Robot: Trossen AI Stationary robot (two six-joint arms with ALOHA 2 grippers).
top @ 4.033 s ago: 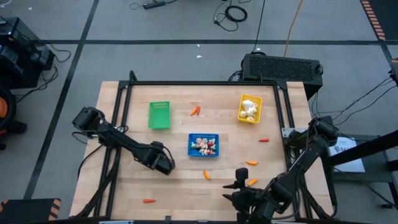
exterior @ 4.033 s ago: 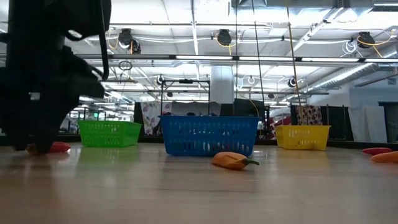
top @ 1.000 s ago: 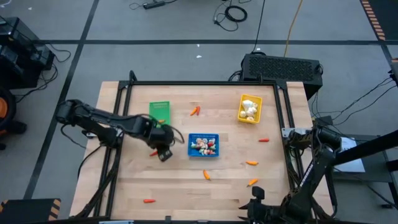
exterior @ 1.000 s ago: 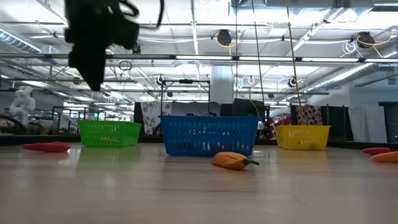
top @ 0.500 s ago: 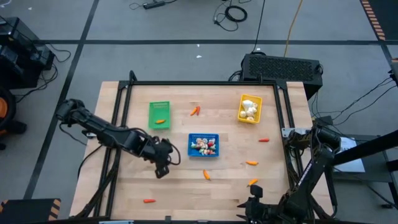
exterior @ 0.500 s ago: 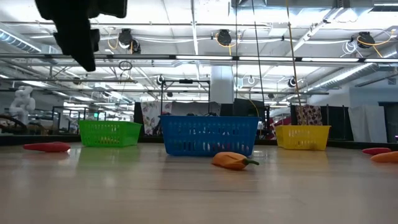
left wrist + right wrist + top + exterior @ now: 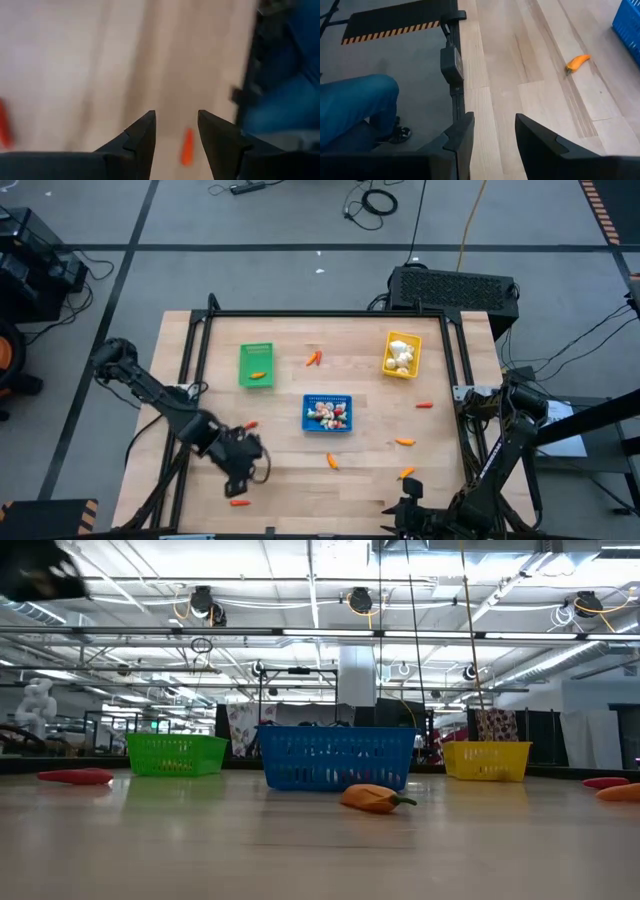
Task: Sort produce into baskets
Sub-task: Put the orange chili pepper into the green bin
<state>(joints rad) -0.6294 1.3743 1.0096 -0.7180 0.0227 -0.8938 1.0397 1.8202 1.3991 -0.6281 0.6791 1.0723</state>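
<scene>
Three baskets stand on the table: green [image 7: 256, 365] with one orange carrot inside, blue [image 7: 328, 413] with red and white bits, yellow [image 7: 402, 354] with white bulbs. Loose orange carrots lie on the wood [image 7: 333, 461], [image 7: 404, 442], [image 7: 314, 358]. My left gripper [image 7: 240, 483] hangs open above the near left part of the table, just short of a carrot [image 7: 238, 502] that shows beyond its fingers [image 7: 187, 146]. At the near right edge, my right gripper [image 7: 397, 508] is open and holds nothing.
More carrots lie at the right [image 7: 424, 405], [image 7: 406, 473], one in the right wrist view [image 7: 577, 61]. A red piece [image 7: 250, 424] lies left of the blue basket. A black frame [image 7: 330, 314] borders the table. A person's leg [image 7: 355, 105] is beside the near edge.
My left gripper has swung from left of the blue basket toward the table's near edge, rolling as it went and staying open with nothing in it. In the low view it has passed out toward the upper left corner. The baskets have stayed put, but an orange carrot is now in the green one, which was empty before.
</scene>
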